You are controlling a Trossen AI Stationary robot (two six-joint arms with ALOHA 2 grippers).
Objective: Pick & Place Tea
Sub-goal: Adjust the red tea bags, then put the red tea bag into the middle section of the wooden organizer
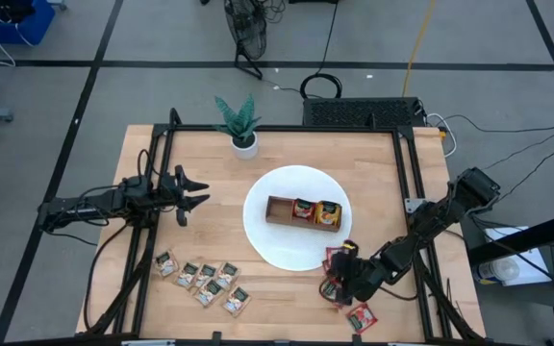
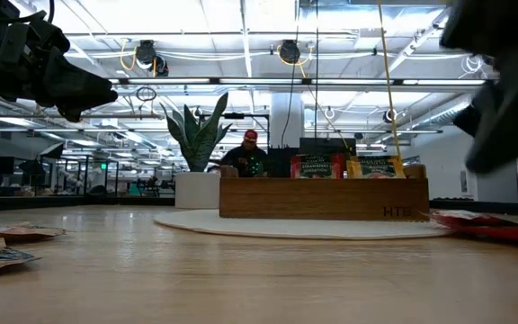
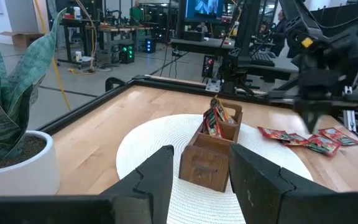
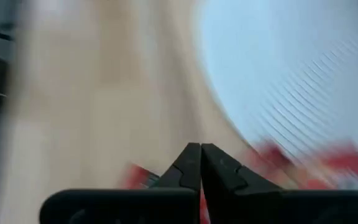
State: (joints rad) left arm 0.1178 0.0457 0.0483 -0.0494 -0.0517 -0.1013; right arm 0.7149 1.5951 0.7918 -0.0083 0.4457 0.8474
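Observation:
Several red tea sachets lie flat on the table at the near right, beside the white round mat. Just above them, my right gripper slants downward with its fingers shut and empty. The brown wooden tray sits on the mat. A red sachet stands in its middle compartment and an orange one in its right one. Several pale beige sachets lie at the near left. My left gripper waits open and level at the table's left, pointing at the tray.
A potted plant in a white pot stands at the far edge, left of centre. Black frame rails run along the table's sides. The tray's left compartment holds nothing. Bare wood lies between the mat and the beige sachets.

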